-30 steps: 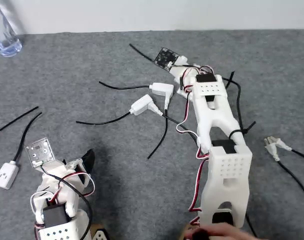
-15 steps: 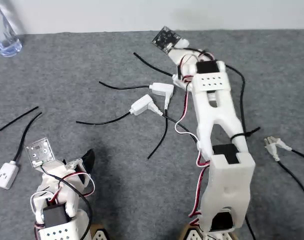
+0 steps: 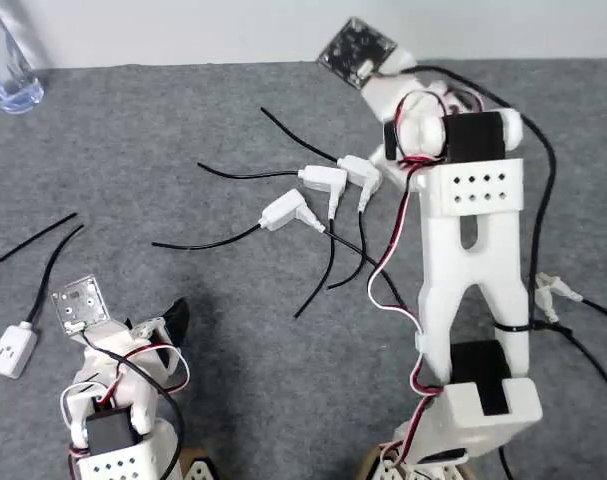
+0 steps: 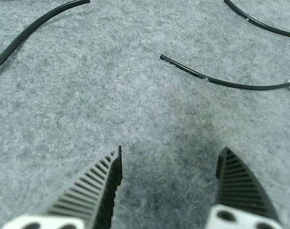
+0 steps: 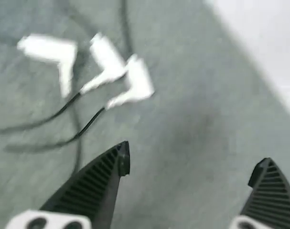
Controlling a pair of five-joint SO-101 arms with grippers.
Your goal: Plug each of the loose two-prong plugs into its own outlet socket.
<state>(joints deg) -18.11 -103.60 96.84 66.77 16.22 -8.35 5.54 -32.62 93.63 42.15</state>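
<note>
Three white plug pieces on black cables lie close together mid-table: one (image 3: 283, 210), one (image 3: 323, 180) and one (image 3: 361, 172). In the right wrist view the same plug pieces show as a blurred cluster (image 5: 106, 59), ahead of my open right gripper (image 5: 193, 162), which hangs above the carpet with nothing in it. A white outlet socket (image 3: 11, 350) lies at the left edge. A two-prong plug (image 3: 548, 290) lies at the right, beside the right arm (image 3: 473, 190). My left gripper (image 4: 171, 155) stands open over bare carpet at the near left (image 3: 173, 320).
Loose black cables (image 3: 243, 175) run leftward from the plug pieces, and a black cable (image 4: 221, 81) crosses the carpet ahead of the left gripper. A clear bottle (image 3: 8, 75) stands at the far left corner. A pale wall (image 3: 183, 30) borders the grey carpet at the back.
The right arm has lifted and swung back to the right, uncovering the third white plug piece beside the other two. The hand at the near edge has gone. The left arm has not moved.
</note>
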